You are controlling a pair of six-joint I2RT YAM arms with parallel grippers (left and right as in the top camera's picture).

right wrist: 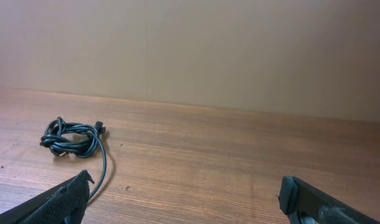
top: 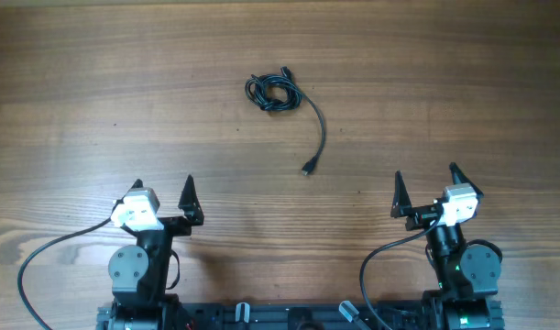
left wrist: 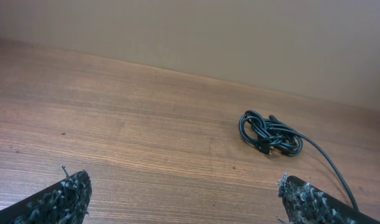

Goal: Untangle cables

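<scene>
The wooden table (top: 78, 92) fills the whole scene, grain running left to right, with a plain beige wall (left wrist: 239, 37) at its far edge. The two arms sit at the near edge, the left arm (top: 137, 266) and the right arm (top: 463, 266) well apart from each other. The left gripper (top: 162, 183) has its fingers (left wrist: 65, 199) spread wide with nothing between them, and the right gripper (top: 426, 172) stands the same, fingers (right wrist: 314, 202) parted and empty. The cables (top: 273, 92) lie far out on the table, around the middle, well clear of both grippers: a small black knot of loops with one loose strand curving nearward and to the right, ending in a small plug (top: 307, 170).
</scene>
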